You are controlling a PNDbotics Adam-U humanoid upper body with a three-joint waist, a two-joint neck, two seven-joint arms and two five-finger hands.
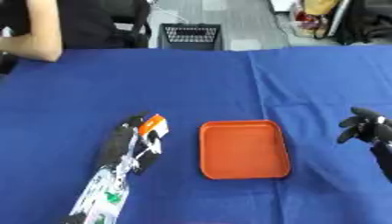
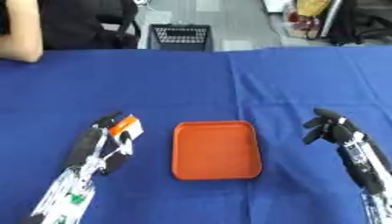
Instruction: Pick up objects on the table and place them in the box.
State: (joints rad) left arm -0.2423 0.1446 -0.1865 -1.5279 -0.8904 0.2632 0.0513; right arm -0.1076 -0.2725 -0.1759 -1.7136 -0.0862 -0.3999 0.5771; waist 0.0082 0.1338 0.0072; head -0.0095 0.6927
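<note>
On the blue cloth-covered worktop [image 1: 199,83], the left hand [image 1: 126,142] has its fingers curled round a small orange-and-white object [image 1: 153,126], perhaps a little carton, just left of the box. The box [image 1: 243,149] is a shallow, smooth orange tray with rounded corners, lying flat at centre. At the right, the right hand [image 2: 330,127] hovers with fingers curled, holding nothing.

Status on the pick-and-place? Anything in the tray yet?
Nothing placed: the orange tray holds nothing. In hand: the left robot hand is curled round a small orange-and-white object, left of the tray. Left: carry it over and release. The right robot hand is idle at right, fingers curled.
</note>
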